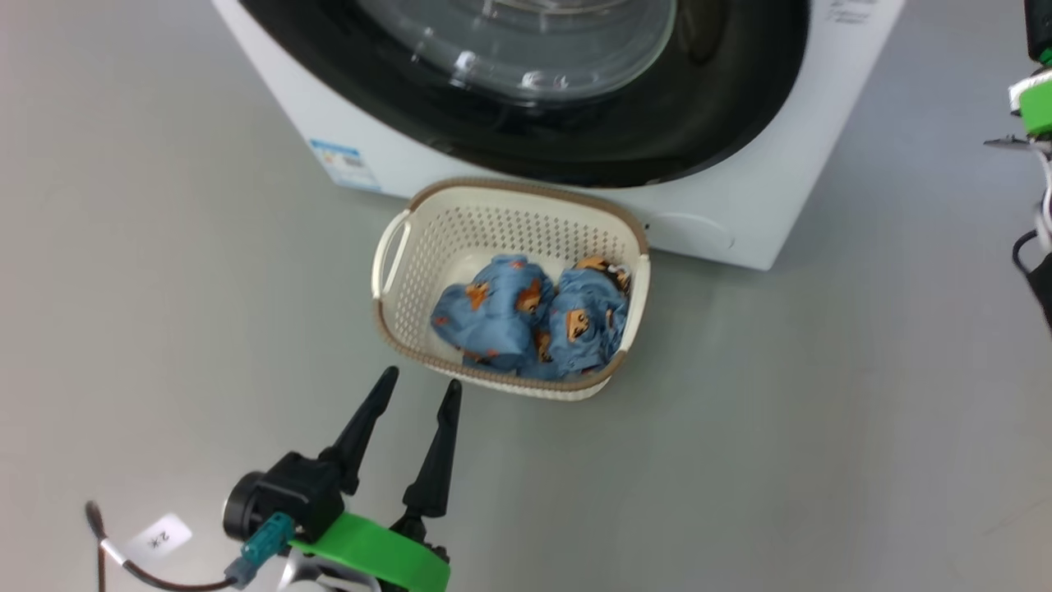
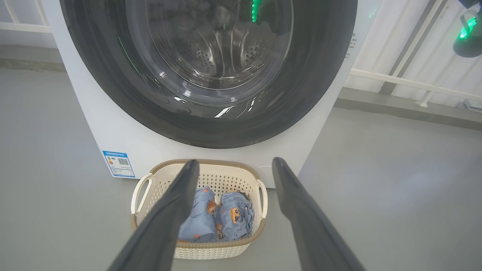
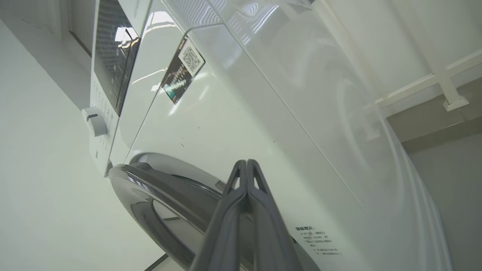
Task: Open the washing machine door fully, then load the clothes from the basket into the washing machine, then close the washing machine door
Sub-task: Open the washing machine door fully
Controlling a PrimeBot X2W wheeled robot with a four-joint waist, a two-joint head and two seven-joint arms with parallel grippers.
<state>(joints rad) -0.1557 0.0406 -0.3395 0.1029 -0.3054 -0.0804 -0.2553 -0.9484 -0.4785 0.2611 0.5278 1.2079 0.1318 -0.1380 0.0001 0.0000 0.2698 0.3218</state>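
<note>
The left gripper [image 1: 421, 382] hangs nearest, its fingers spread wide and empty, tips just short of the near rim of the basket [image 1: 493, 226]. The clothes [image 1: 526, 316] lie bunched inside it, just before the washing machine [image 1: 740, 214], beneath the washing machine door [image 1: 723, 107], seemingly shut. The right gripper [image 3: 246, 163], fingers pressed together and empty, points at the door's edge; contact is unclear.

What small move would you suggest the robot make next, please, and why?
Probably ease the shut right gripper toward the rim of the washing machine door to hook it open. The door looks closed against the washing machine, both clothes lie in the basket, and the open left gripper hovers short of the basket, so opening likely comes first.
</note>
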